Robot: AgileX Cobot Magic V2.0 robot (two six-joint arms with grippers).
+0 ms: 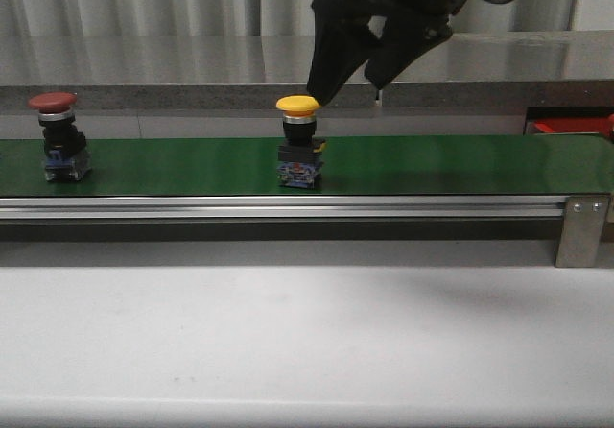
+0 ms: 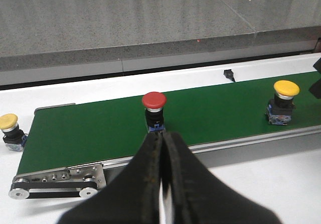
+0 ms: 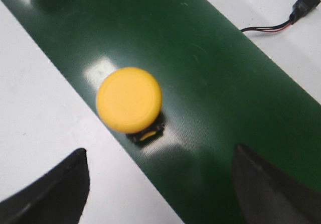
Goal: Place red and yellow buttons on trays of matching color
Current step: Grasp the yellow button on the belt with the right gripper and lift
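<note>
Jaws of the right gripper stood wide above the yellow button on the belt, gripping nothing; the left gripper was closed and empty. No button looked placed: the red button and a second yellow waited. A red tray was partly in view, and nothing blocked the reach.

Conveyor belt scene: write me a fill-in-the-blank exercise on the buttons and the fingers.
1. The yellow button on the belt stands upright on a ____ belt.
2. In the front view, the red button stands to the ____ of it.
3. The right gripper hangs above the yellow button with its fingers ____.
4. The left gripper has its fingers ____.

Missing words: green; left; open; shut
</note>
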